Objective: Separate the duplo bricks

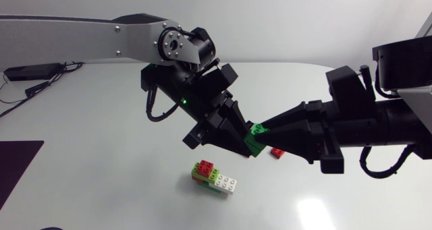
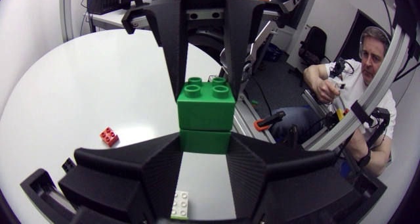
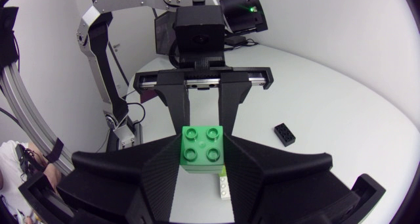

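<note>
Left gripper (image 1: 241,138) and right gripper (image 1: 269,137) both clamped on green two-brick stack (image 1: 254,141), held mid-air between them. Grip depth hard to judge. Risk: uneven pull twists brick free, drops to table (image 1: 101,156).

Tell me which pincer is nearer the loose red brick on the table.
Right, as far as the head view shows. The right pincer hangs well above the red brick, beside it only in that view; the left pincer, meeting it on the green bricks, is slightly farther off.
</note>
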Controlling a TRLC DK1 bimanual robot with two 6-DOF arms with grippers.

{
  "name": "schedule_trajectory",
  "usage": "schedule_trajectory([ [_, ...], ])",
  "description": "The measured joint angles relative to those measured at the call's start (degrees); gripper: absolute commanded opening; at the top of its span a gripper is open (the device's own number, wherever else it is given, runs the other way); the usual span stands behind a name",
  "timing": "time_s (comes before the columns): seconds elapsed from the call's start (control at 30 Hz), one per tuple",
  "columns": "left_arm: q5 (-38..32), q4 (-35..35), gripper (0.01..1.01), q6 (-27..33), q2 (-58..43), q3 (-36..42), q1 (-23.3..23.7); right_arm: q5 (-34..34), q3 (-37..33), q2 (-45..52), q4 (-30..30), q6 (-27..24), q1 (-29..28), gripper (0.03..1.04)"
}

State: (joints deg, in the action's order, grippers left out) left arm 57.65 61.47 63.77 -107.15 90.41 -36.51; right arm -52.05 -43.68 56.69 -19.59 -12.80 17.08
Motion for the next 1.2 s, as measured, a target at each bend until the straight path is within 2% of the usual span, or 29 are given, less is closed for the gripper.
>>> schedule_trajectory([
  [0.23, -0.7, -0.9, 0.17, 0.0, 0.3, -1.0, -0.7, -4.4, -1.2, 2.6, -1.1, 1.7, -6.4, 0.31],
  [0.33, -1.0, -1.2, 0.17, 0.0, 0.4, -1.0, -0.7, -3.1, -2.2, 1.6, -2.6, 0.7, -9.5, 0.31],
  [0.47, -1.1, -1.4, 0.17, 0.0, 0.9, -1.0, -0.2, 2.0, -2.3, 0.8, -5.0, -5.1, -12.6, 0.31],
  [0.57, -1.1, -1.8, 0.172, 0.0, 1.3, -1.0, 0.2, 7.5, -0.3, 0.8, -5.2, -9.2, -12.9, 0.31],
  [0.7, -1.1, -4.0, 0.172, -0.7, 1.3, -1.0, 0.5, 15.2, 5.8, 0.9, -4.5, -13.4, -11.3, 0.31],
  [0.83, -1.1, -6.2, 0.172, -2.0, 1.3, -1.0, 0.5, 19.1, 9.7, 2.1, -4.0, -16.7, -11.1, 0.31],
  [0.93, -1.2, -8.4, 0.172, -3.5, 1.3, -1.1, 0.4, 22.1, 12.3, 4.2, -0.7, -19.3, -11.7, 0.31],
  [1.2, -2.1, -12.2, 0.172, -6.6, 1.3, -2.4, 0.0, 23.1, 16.6, 12.4, 6.2, -26.9, -22.4, 0.31],
])
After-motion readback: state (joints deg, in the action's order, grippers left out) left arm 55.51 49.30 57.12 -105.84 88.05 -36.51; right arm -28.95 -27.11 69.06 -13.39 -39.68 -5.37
